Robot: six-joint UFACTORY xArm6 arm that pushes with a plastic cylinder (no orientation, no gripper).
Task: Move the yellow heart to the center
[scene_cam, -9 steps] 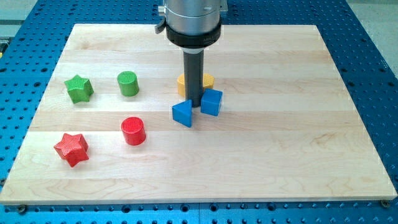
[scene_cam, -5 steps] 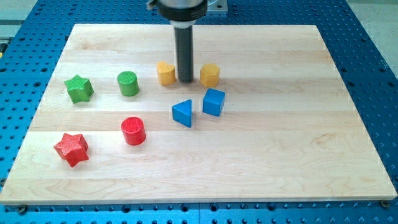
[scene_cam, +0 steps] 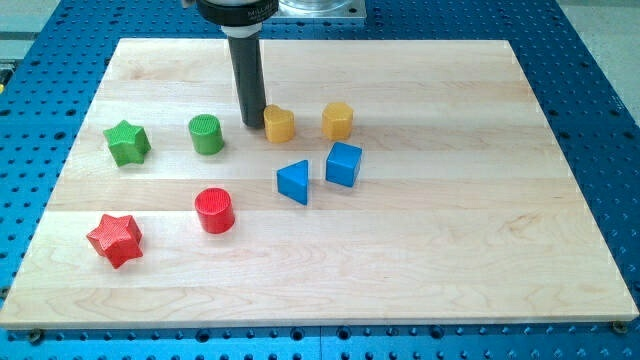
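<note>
A: Status on the yellow heart?

B: No jaws on this rig, so no open or closed state to give, just the rod. My tip (scene_cam: 252,122) is down on the board (scene_cam: 450,250), touching or just beside the left-hand yellow block (scene_cam: 279,124), on its view-left side. Can confirm by shape that it's the heart; the other yellow one reads as a hexagon here.

A: And the other?

B: Second yellow block (scene_cam: 338,120) sits to the view's right of the tip, past the first, clear gap between them. Blue triangle (scene_cam: 293,182) and blue cube (scene_cam: 343,164) are below and right of the tip, toward the board's middle.

A: Risks?

B: Three. Pushing straight right would likely ram the near yellow into the far one and move both. Pushing down-right toward centre takes it into the blue triangle, which would get shoved or jam the path. And contact looks off-centre, so the block could spin off the rod.

A: Left side?

B: Green cylinder (scene_cam: 207,134) is just left of the tip, green star (scene_cam: 127,142) further left, red cylinder (scene_cam: 214,210) and red star (scene_cam: 115,239) below-left. All out of the way unless I back up.
</note>
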